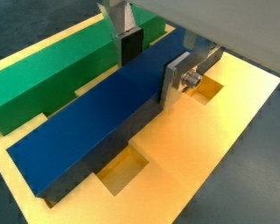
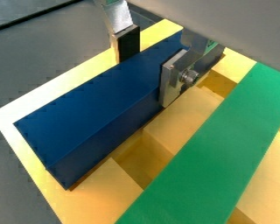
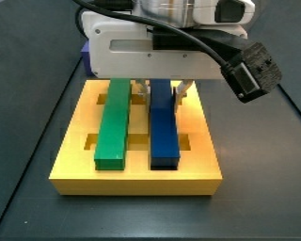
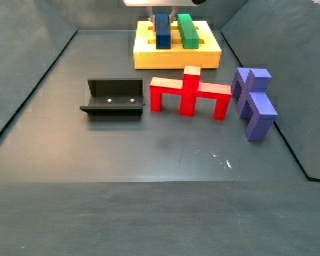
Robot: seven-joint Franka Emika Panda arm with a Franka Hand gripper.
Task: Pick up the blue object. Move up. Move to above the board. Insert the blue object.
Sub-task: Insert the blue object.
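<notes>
The blue object (image 1: 95,122) is a long navy bar lying along a groove of the yellow board (image 1: 213,149), parallel to the green bar (image 1: 49,74). My gripper (image 1: 150,68) straddles the bar near its middle, with one finger on each long side, shut on it. Both wrist views show the pads against the bar (image 2: 101,114). In a side view the gripper (image 3: 164,89) comes down over the blue bar (image 3: 164,132), which lies to the right of the green bar (image 3: 113,127) on the board (image 3: 134,179). The board (image 4: 176,55) stands at the far end of the floor.
Small square cut-outs (image 1: 125,166) open in the board beside the bar. On the dark floor stand the fixture (image 4: 113,97), a red piece (image 4: 190,93) and a purple piece (image 4: 252,100), all nearer than the board.
</notes>
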